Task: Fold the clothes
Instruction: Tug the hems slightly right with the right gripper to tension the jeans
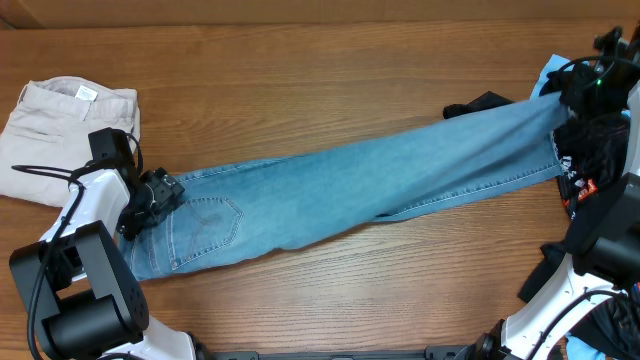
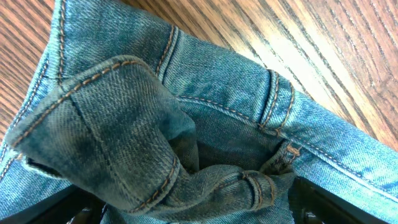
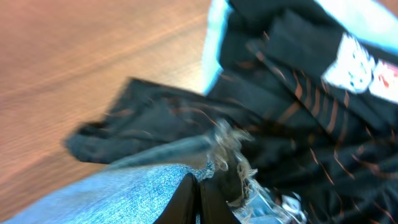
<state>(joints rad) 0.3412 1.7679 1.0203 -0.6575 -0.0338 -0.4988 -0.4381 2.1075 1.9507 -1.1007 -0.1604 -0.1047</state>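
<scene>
Light-blue jeans [image 1: 360,185] lie stretched across the wood table from lower left to upper right, a stitched back pocket [image 1: 212,222] facing up. My left gripper [image 1: 152,200] is shut on the bunched waistband [image 2: 205,180] at the left end. My right gripper [image 1: 572,92] is shut on the frayed hem [image 3: 230,155] at the far right and holds that leg end off the table above dark clothing.
Folded beige trousers [image 1: 60,125] lie at the far left. A black printed jersey [image 1: 590,160] is piled at the right edge, also in the right wrist view [image 3: 298,81]. A small black item [image 1: 480,104] lies beside the jeans' upper leg.
</scene>
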